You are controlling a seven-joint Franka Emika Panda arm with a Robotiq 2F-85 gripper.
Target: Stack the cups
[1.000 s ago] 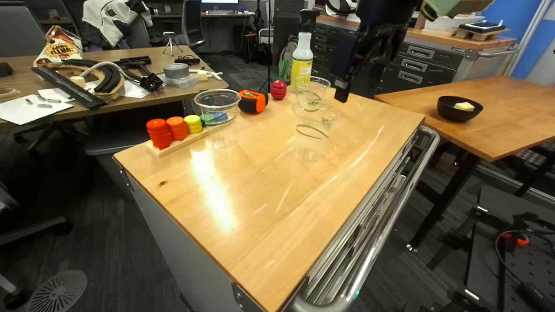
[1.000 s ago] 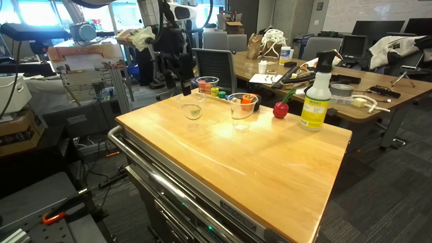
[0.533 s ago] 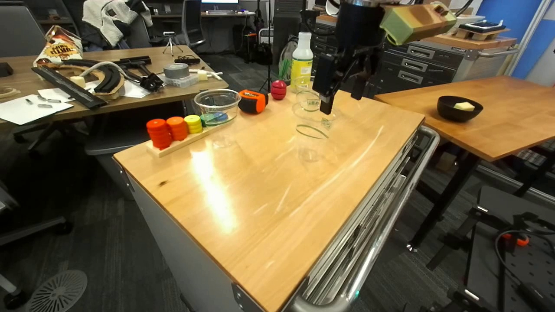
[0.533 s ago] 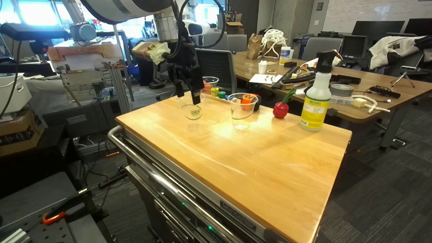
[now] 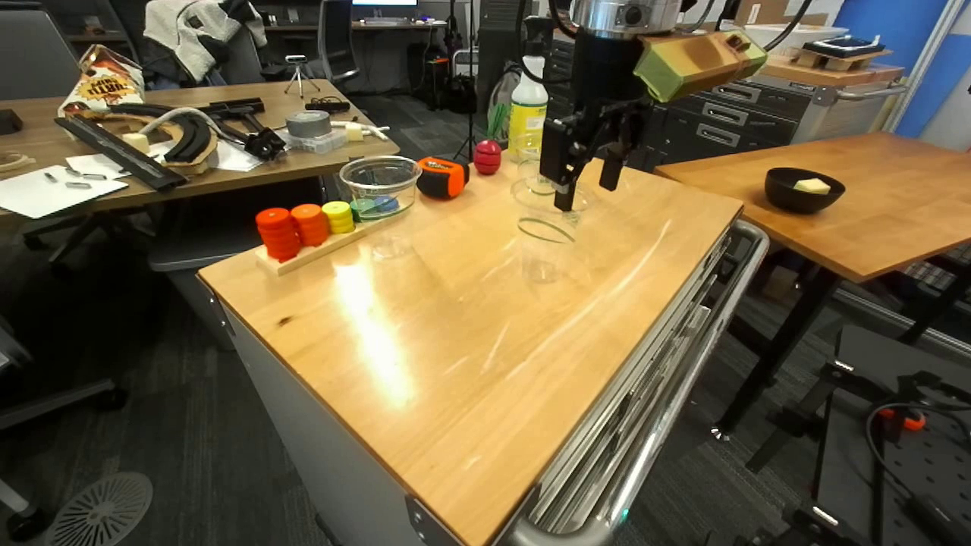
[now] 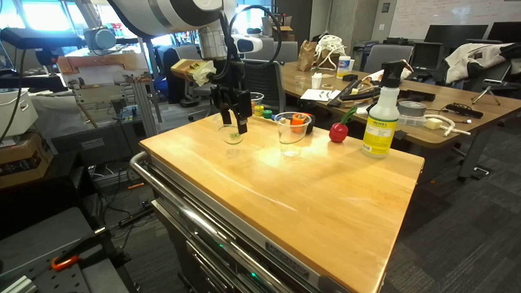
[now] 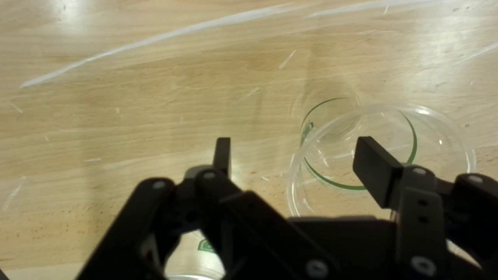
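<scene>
Three clear tumblers stand upright and apart on the wooden cart top. The cup nearest my gripper has a green band (image 5: 548, 244) and also shows at the left in an exterior view (image 6: 228, 137). The second cup (image 6: 291, 138) stands beside it, and my gripper partly covers it in an exterior view (image 5: 529, 168). My gripper (image 5: 586, 191) is open and empty, pointing down at rim height or slightly above the banded cup, also in an exterior view (image 6: 235, 123). In the wrist view, the right fingertip overlaps the cup's opening (image 7: 342, 171); the left fingertip is outside the rim. Another cup shows partly at the bottom (image 7: 196, 268).
A yellow-labelled spray bottle (image 6: 378, 130) and a red radish-like toy (image 6: 338, 132) stand beyond the cups. A third clear tumbler, an orange-black object (image 5: 444, 179) and stacked coloured discs (image 5: 309, 224) line the far side. A metal rail (image 5: 683, 387) runs along the cart edge.
My gripper has come down towards the banded cup, moving leftward in one exterior view and rightward in the other. It is closing but still mostly open. The cups have not moved.
</scene>
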